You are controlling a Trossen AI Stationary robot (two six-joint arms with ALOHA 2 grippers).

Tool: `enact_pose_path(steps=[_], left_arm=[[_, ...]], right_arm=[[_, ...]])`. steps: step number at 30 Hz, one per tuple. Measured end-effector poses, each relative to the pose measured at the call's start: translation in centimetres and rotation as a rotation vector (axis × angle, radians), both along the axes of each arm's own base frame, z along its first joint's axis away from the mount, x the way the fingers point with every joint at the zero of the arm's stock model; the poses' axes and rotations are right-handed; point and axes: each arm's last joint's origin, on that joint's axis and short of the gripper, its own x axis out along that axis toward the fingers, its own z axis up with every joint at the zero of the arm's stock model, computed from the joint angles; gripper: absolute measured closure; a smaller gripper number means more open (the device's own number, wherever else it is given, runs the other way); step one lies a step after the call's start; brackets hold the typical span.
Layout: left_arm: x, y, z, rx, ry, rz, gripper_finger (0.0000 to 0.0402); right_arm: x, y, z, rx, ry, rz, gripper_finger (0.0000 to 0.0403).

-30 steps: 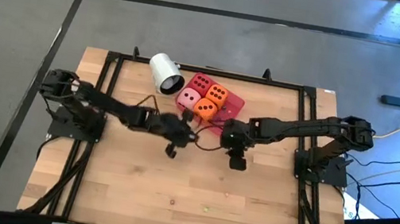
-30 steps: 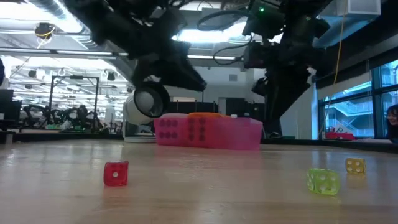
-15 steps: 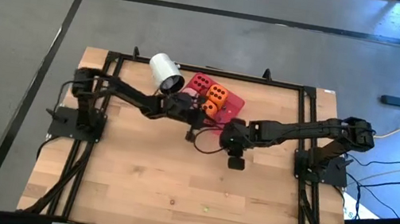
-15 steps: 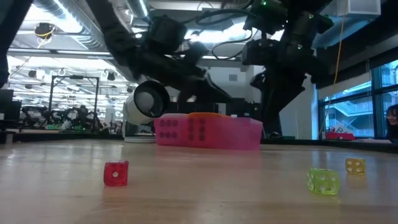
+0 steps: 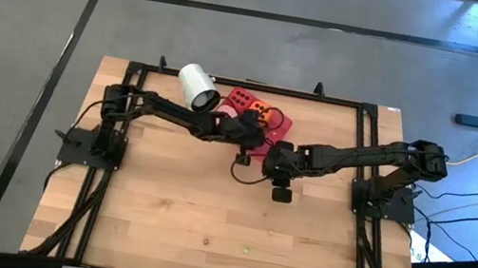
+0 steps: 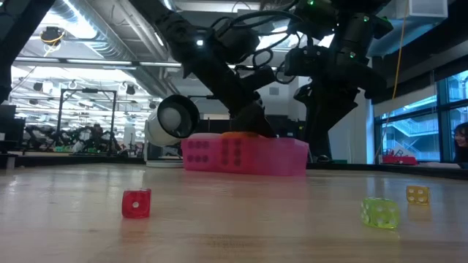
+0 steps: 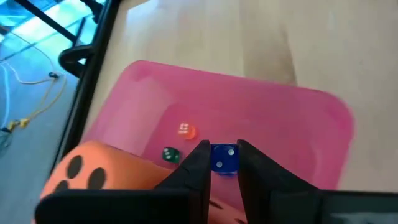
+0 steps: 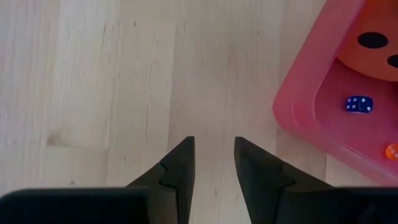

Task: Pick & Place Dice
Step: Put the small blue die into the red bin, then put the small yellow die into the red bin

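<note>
A pink tray [image 5: 281, 122] at the table's far middle holds big soft dice: a red one [image 5: 241, 97] and an orange one [image 5: 260, 109] show, and another orange one [image 7: 93, 174] lies close under my left gripper. My left gripper [image 7: 222, 149] reaches over the tray's near side [image 5: 256, 137], shut on a small blue die [image 7: 224, 158]. Small orange [image 7: 185, 130] and green [image 7: 169, 154] dice lie on the tray floor. The right wrist view shows a small blue die [image 8: 359, 104] on that floor; whether it is the same die, I cannot tell. My right gripper [image 8: 214, 149] hangs open over bare wood beside the tray [image 5: 279, 174]. My left gripper has the small blue die's two opposite sides [image 7: 213, 159] between its fingertips, only at their free ends. The fingers come slanting down from the table's left. Whether the die hangs clear of the tray floor or rests on it, I cannot tell.
A white cup [image 5: 196, 86] lies on its side left of the tray. Three small dice lie loose on the near wood: red [image 6: 136, 204], yellow-green [image 6: 379, 212] and yellow [image 6: 417, 193]. A black frame [image 5: 256, 85] borders the table.
My left gripper has swung from the table's middle toward the far and right edges and now reaches over the tray, covering the pink die and one orange die from above. It has also rolled somewhat. Its finger gap shows no change.
</note>
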Motion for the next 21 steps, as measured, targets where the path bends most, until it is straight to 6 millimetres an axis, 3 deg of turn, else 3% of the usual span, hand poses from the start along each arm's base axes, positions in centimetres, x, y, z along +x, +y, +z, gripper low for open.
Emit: enact_pose_path(steps=[16, 21], left_arm=[[-0.1, -0.2, -0.5, -0.031, 0.031, -0.010, 0.0275], [0.1, -1.1, -0.4, -0.001, 0.040, -0.042, 0.0268]], right_arm=[[0.0, 0.0, 0.0, 0.001, -0.003, 0.000, 0.0289], [0.0, 0.0, 0.0, 0.002, -0.003, -0.003, 0.0289]])
